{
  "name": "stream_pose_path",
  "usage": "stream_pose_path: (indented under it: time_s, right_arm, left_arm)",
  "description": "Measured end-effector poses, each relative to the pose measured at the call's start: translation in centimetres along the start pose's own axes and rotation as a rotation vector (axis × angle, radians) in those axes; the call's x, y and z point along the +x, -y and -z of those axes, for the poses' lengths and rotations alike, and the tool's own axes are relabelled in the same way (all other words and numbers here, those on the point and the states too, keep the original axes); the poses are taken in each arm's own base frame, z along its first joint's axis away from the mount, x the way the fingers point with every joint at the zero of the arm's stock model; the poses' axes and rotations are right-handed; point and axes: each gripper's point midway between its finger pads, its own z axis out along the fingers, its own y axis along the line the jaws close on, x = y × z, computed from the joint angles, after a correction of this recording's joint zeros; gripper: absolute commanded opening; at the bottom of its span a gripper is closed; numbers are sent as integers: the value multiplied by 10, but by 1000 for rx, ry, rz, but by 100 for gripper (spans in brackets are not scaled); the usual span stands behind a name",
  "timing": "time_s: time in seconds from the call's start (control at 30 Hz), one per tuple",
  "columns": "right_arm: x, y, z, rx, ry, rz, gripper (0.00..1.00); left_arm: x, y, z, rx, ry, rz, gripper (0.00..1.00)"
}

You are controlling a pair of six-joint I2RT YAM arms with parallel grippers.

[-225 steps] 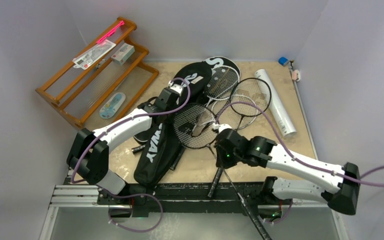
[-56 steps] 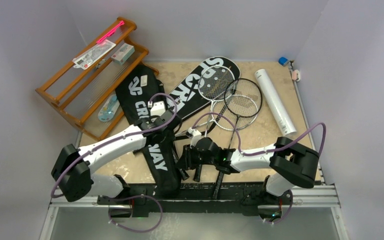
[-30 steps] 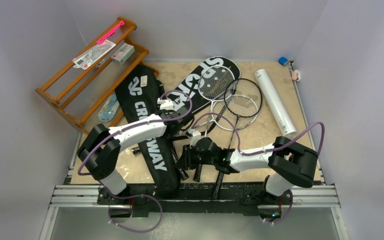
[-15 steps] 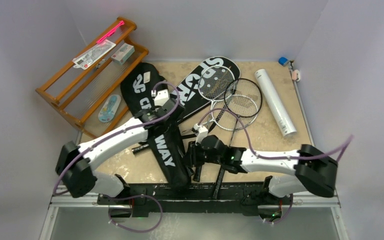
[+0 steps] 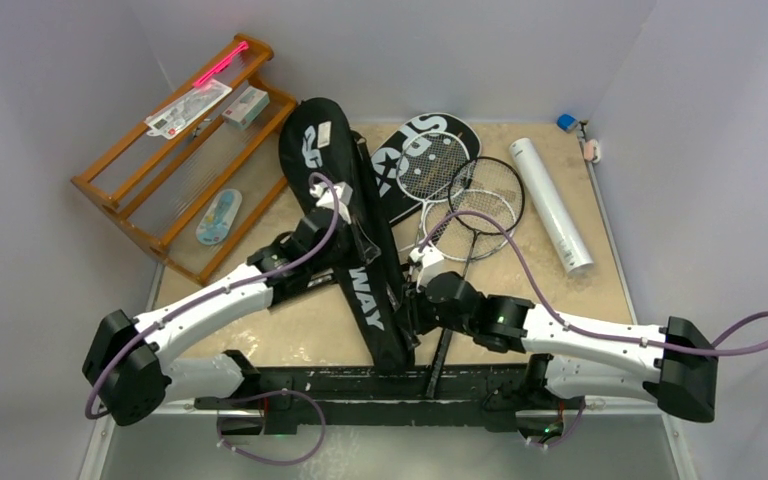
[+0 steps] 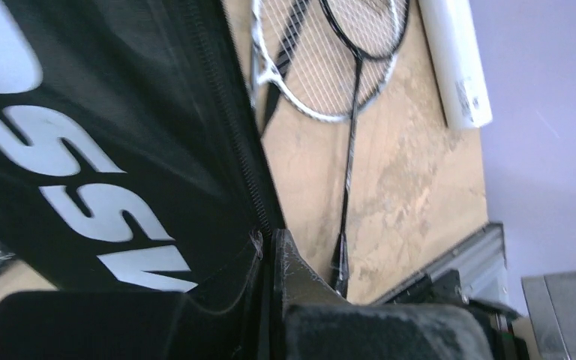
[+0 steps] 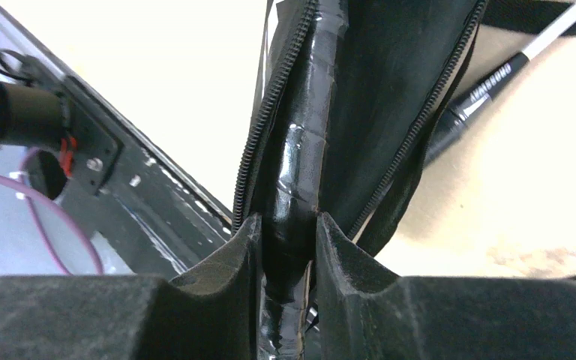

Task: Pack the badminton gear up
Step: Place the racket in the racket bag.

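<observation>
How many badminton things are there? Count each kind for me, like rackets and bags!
Black covers: 2, the CROSSWAY cover and the SPORT cover
Rackets: 4, three with heads showing and one with only its handle showing, in the CROSSWAY cover's opening
White tube: 1
Shuttlecocks: 0 in view
Total: 7

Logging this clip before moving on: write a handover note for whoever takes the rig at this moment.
Left gripper: shut on the zipper edge of the CROSSWAY cover.
Right gripper: shut on a black racket handle lying between that cover's zipper edges.
SPORT cover, loose rackets and white tube lie further back; no shuttlecocks visible.
Done: one racket apparently going into the cover, its head hidden.
Left: seat it, zip up, pack the rest.
</observation>
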Motion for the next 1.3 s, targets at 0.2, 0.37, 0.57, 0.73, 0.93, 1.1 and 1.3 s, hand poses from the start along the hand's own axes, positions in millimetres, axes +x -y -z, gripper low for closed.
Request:
stream_pose_path:
  time_s: [0.2, 0.37, 0.57, 0.73, 0.93, 1.1, 1.3]
  right_arm:
    - [-5, 11, -6, 60, 33, 27, 2]
    - [-16, 8, -19, 55, 79, 18, 2]
    - [-18, 7, -27, 55, 89, 17, 1]
    - [-21, 5, -27, 48, 102, 19, 1]
    - [-22, 4, -27, 45, 106, 21, 1]
    - [-22, 4, -27, 44, 106, 23, 1]
    - [-22, 4, -27, 43, 105, 29, 1]
  left_arm:
    - [40, 29, -3, 222, -140, 9, 0]
    - [43, 58, 8, 368, -174, 22, 0]
    - [28, 53, 16, 334, -133, 38, 20]
    - [12, 23, 13, 117, -82, 33, 55]
    - [-15, -17, 17, -152, 34, 25, 64]
    - [-34, -39, 10, -321, 97, -5, 64]
    - [-29, -60, -10, -436, 80, -53, 61]
